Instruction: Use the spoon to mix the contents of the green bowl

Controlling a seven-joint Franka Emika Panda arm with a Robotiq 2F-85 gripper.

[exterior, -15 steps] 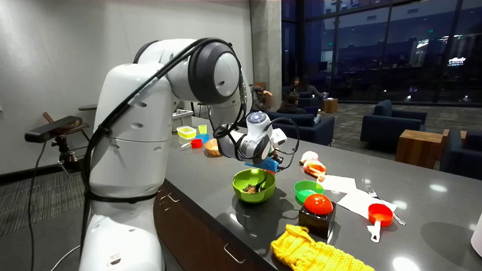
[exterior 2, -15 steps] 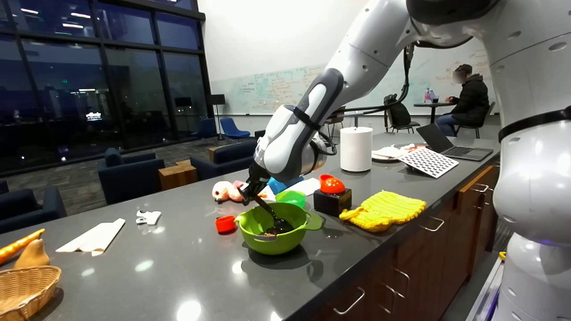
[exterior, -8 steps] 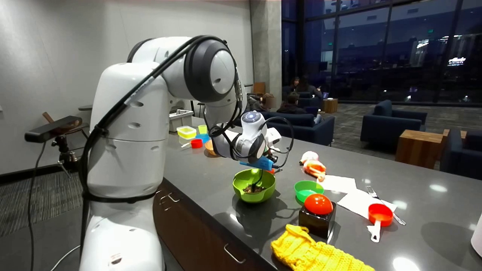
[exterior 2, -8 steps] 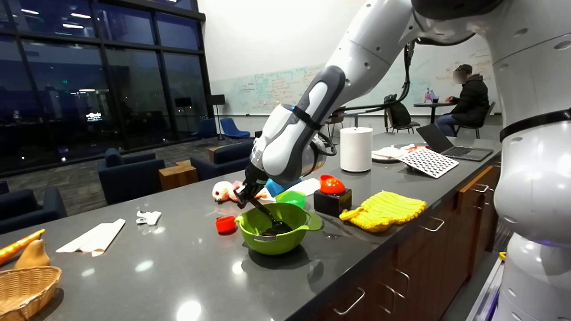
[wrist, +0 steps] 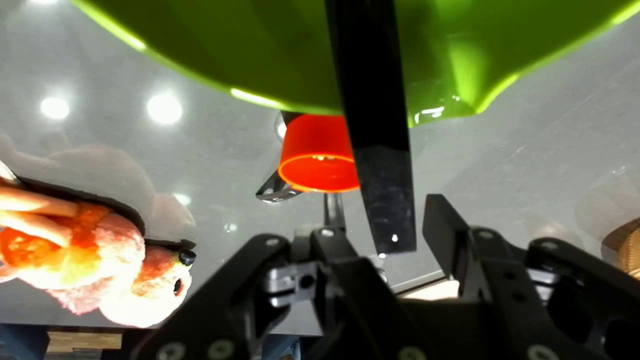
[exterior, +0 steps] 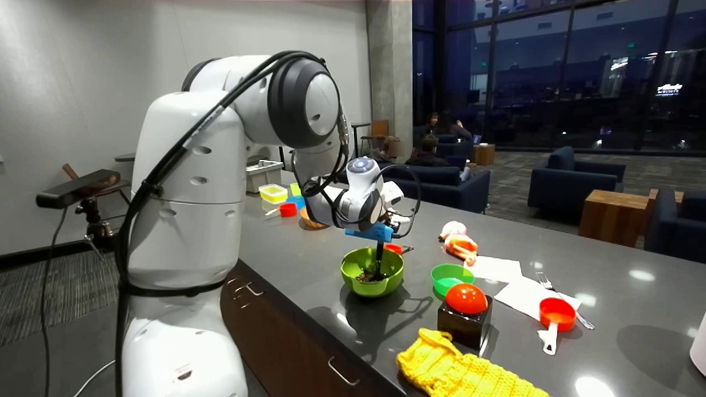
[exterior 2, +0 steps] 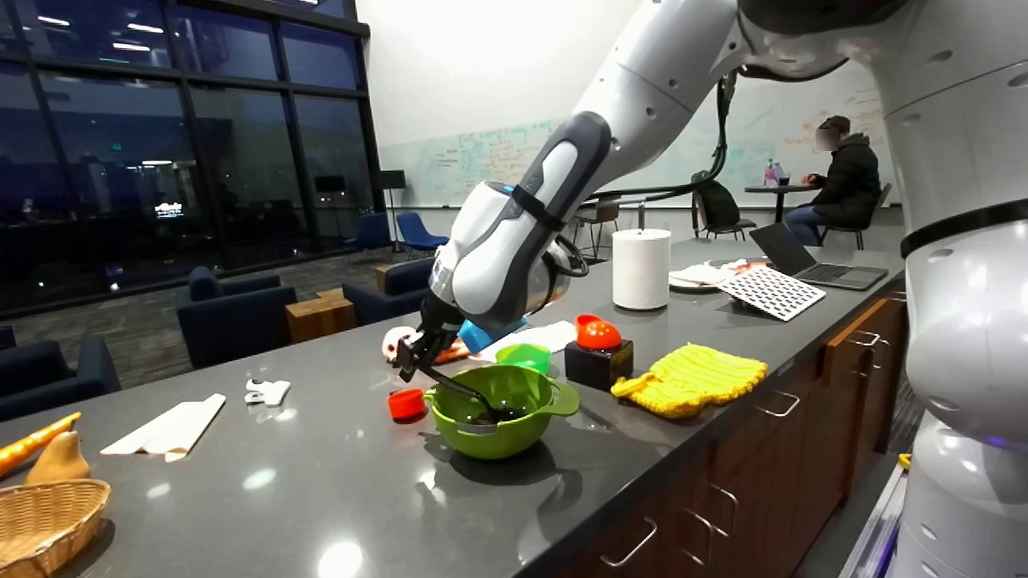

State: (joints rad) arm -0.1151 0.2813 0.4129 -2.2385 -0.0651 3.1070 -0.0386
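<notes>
- One dark spoon (wrist: 371, 105) slants in the green bowl (exterior 2: 494, 440) on the counter (exterior 2: 281, 518), its handle crossing the rim.
- The claw (wrist: 386, 222), partly spread, grips nothing; the handle's end shows between its fingers (wrist: 445, 227).

Arm (exterior: 220, 144) arched, fingers (wrist: 444, 232) apart

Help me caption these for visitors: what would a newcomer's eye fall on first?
Probably the big white robot arm, arched toward the round lime-green plastic bowl on the dark grey counter. Next, the slim black spoon leaning in that bowl. Then the yellow knitted cloth near the counter's edge, beside an orange-red dome on a glossy black block.
</notes>
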